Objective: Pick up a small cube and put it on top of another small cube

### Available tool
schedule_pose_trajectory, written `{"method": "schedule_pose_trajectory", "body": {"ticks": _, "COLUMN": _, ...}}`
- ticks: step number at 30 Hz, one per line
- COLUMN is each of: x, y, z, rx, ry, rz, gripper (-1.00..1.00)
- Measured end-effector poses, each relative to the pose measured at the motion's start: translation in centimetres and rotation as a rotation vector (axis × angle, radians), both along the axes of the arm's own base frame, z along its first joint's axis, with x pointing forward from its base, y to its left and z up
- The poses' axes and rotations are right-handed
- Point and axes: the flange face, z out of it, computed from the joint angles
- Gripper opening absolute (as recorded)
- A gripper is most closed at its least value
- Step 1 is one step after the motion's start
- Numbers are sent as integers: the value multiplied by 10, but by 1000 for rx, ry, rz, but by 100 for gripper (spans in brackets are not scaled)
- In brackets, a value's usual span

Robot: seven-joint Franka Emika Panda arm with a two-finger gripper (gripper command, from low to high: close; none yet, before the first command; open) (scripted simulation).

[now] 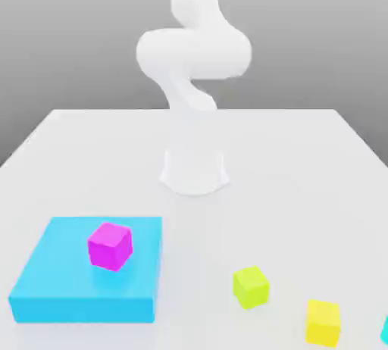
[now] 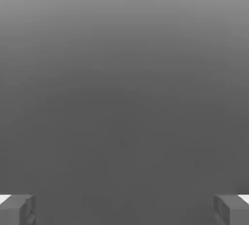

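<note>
The small cube [image 1: 323,322], plain warm yellow, rests on the white table near the front edge at the exterior view's right. A lime yellow-green cube [image 1: 251,286] sits a little to its left and slightly farther back. A magenta cube [image 1: 110,245] stands on a flat blue block [image 1: 45,289] at the front left. In the hand view my gripper [image 2: 124,209] is open, its two grey fingers [image 2: 17,208] far apart with nothing between them, facing a plain grey background. The white arm [image 1: 193,53] rises from its base and leaves the exterior view upward.
The arm's round base [image 1: 195,172] stands mid-table behind the cubes. A sliver of a cyan thing [image 1: 385,331] shows at the exterior view's right edge, beside the yellow cube. The table [image 1: 303,189] is white and flat.
</note>
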Motion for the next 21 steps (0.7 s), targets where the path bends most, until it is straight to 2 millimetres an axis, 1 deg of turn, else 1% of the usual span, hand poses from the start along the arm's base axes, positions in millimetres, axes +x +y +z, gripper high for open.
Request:
{"method": "schedule_pose_trajectory", "body": {"ticks": 2, "x": 26, "y": 13, "z": -30, "rx": -10, "ry": 56, "rz": -28, "gripper": 0}}
{"method": "schedule_pose_trajectory", "body": {"ticks": 5, "x": 59, "y": 31, "z": -77, "rx": -23, "ry": 133, "rz": -63, "gripper": 0}}
{"method": "schedule_pose_trajectory", "body": {"ticks": 8, "x": 85, "y": 48, "z": -127, "rx": -31, "ry": 207, "rz": -91, "gripper": 0}}
{"method": "schedule_pose_trajectory", "body": {"ticks": 11, "x": 105, "y": 65, "z": -179, "rx": -34, "ry": 279, "rz": -114, "gripper": 0}}
{"method": "schedule_pose_trajectory", "body": {"ticks": 13, "x": 114, "y": 76, "z": -214, "rx": -32, "ry": 326, "rz": -126, "gripper": 0}}
{"method": "schedule_pose_trajectory", "body": {"ticks": 16, "x": 123, "y": 93, "z": -268, "rx": -25, "ry": 396, "rz": -142, "gripper": 0}}
{"method": "schedule_pose_trajectory", "body": {"ticks": 18, "x": 125, "y": 107, "z": -303, "rx": -17, "ry": 442, "rz": -145, "gripper": 0}}
{"method": "schedule_pose_trajectory", "body": {"ticks": 21, "x": 122, "y": 127, "z": -354, "rx": 2, "ry": 512, "rz": -152, "gripper": 0}}
